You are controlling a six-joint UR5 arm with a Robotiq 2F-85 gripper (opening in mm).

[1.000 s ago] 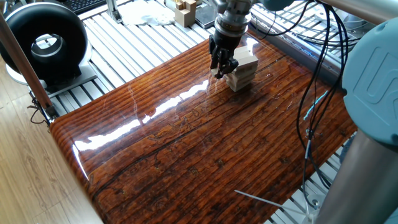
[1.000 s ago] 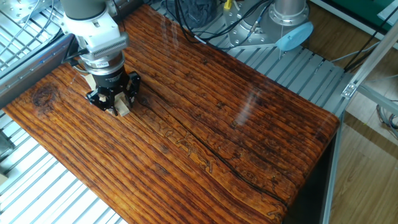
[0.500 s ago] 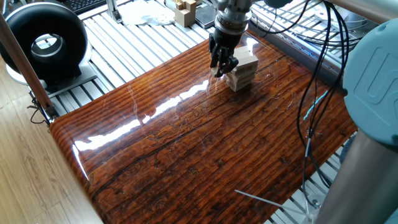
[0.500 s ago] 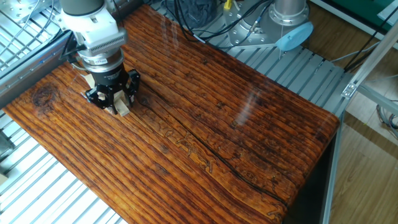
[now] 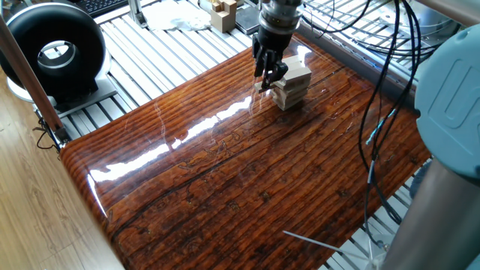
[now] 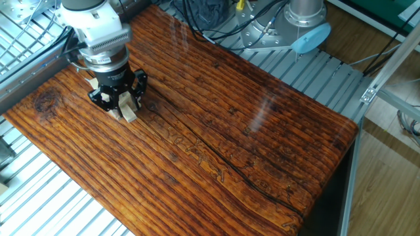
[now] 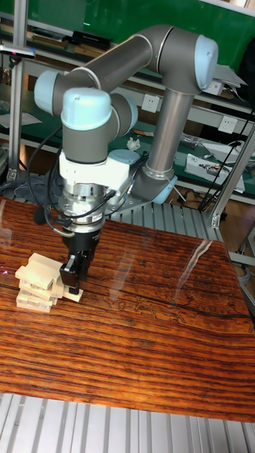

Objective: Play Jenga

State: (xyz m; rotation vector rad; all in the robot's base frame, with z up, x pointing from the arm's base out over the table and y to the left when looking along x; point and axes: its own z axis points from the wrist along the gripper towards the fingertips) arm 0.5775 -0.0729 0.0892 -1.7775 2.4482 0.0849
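Note:
The Jenga tower (image 5: 292, 84) is a short, uneven stack of pale wooden blocks near the far edge of the glossy wooden table (image 5: 225, 172); it also shows in the tall fixed view (image 7: 37, 284). My gripper (image 5: 264, 81) points straight down against the tower's side. Its fingers look closed around a pale block (image 6: 127, 115) that juts out low on the tower, close to the table top (image 7: 74, 294). From the other fixed view the gripper (image 6: 120, 106) hides most of the tower. The top block lies askew.
A black round device (image 5: 54, 51) stands off the table's left corner. A cluster of pale wooden pieces (image 5: 223, 12) sits behind the table. Cables (image 5: 381, 112) hang along the right side. A thin white rod (image 5: 315, 241) lies near the front edge.
The gripper has shifted slightly upward. The tower looks unchanged.

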